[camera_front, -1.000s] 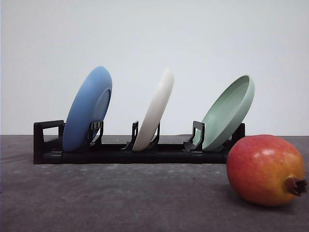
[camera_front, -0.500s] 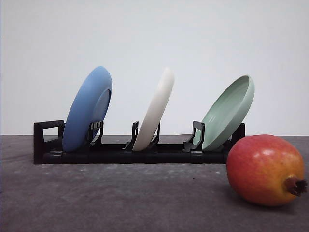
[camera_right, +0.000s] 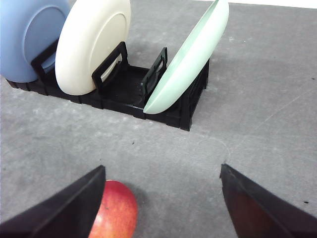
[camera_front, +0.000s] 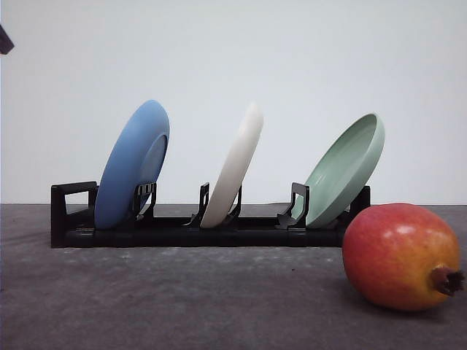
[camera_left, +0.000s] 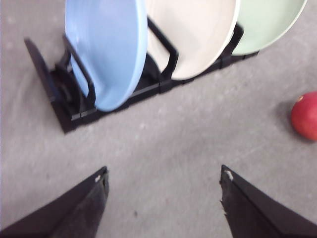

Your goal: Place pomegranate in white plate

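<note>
The pomegranate, red with a yellow blush, lies on the grey table at the front right, crown pointing right. The white plate stands on edge in the middle slot of a black rack. My left gripper hangs open above bare table in front of the rack, with the white plate ahead and the pomegranate far off to one side. Over the table near the rack's green end my right gripper is open, and the pomegranate lies close beside one finger. The white plate shows there too.
A blue plate leans in the rack's left slot and a pale green plate in the right slot. Open grey table lies in front of the rack. A small dark part pokes in at the front view's upper left edge.
A small dark part has come into the front view's upper left corner. The plates, rack and pomegranate have not moved.
</note>
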You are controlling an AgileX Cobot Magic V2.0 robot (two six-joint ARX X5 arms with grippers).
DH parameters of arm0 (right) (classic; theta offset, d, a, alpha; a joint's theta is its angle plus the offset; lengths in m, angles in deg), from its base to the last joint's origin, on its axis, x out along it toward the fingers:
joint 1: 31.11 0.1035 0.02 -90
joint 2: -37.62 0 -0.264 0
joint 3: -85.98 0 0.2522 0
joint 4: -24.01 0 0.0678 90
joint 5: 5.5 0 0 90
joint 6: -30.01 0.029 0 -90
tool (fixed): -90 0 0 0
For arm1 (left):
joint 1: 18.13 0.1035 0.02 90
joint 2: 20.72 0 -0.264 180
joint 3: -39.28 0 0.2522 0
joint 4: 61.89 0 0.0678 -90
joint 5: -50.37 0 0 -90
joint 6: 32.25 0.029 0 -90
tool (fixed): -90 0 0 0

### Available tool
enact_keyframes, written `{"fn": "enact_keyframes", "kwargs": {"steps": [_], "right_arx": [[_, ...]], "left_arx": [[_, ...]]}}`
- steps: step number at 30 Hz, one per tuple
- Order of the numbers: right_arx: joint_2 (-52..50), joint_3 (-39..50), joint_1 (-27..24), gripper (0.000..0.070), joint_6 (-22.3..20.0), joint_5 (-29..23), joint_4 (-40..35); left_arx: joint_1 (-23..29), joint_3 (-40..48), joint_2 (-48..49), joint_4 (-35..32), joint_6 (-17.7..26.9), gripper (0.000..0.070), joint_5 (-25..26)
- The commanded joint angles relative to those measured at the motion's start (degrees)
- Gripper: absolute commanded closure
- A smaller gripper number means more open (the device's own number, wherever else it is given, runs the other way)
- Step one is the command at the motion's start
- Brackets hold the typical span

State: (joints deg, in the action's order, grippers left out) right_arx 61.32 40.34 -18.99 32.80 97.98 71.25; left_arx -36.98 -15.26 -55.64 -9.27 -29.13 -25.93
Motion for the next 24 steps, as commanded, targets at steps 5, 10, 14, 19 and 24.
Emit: {"fn": "enact_keyframes", "kwargs": {"steps": [5, 10, 14, 19, 24], "right_arx": [[0.13, -0.83, 0.28, 0.0231, 1.57, 0.11, -0.42], [0.13, -0.83, 0.28, 0.0231, 2.56, 0.22, -0.39], [0.13, -0.83, 0.28, 0.0231, 2.6, 0.22, -0.41], [0.13, -0.83, 0.28, 0.0231, 2.6, 0.2, -0.42], [0.13, -0.83, 0.28, 0.0231, 2.58, 0.17, -0.42]], "left_arx": [[-3.22, -1.07, -2.43, -6.03, 0.73, 0.0271, 0.36], [-7.47, -1.07, -7.24, -11.38, 0.68, 0.0281, 0.09], [-11.35, -1.07, -12.23, -17.45, 0.48, 0.0284, -1.56], [-16.06, -1.07, -18.85, -26.23, 0.29, 0.0284, -4.25], [-20.54, -1.11, -25.46, -35.84, 0.29, 0.0284, -8.67]]}}
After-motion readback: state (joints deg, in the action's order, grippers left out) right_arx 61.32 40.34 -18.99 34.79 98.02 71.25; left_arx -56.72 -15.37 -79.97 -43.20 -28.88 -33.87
